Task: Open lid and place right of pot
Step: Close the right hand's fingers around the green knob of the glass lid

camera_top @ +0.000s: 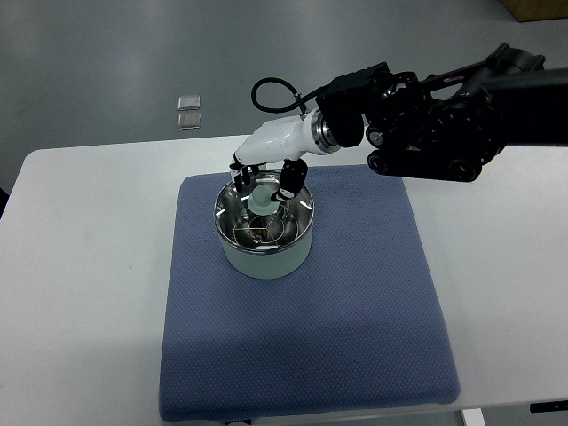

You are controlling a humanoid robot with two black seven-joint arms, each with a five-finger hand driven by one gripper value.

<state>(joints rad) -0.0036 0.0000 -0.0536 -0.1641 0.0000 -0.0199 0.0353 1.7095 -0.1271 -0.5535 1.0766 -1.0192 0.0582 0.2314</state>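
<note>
A pale green pot (264, 257) stands on the back left part of a blue mat (302, 337). A glass lid (264, 222) with a metal rim and a light green knob (261, 199) sits on it. My right hand (264, 182) comes in from the right on a black arm and reaches down over the lid. Its fingers (287, 185) are curled around the knob. The lid still lies flat on the pot's rim. No left arm shows.
The mat lies on a white table (80, 293). The mat's right half (373, 266), beside the pot, is bare. Two small square tiles (188, 112) lie on the grey floor beyond the table's far edge.
</note>
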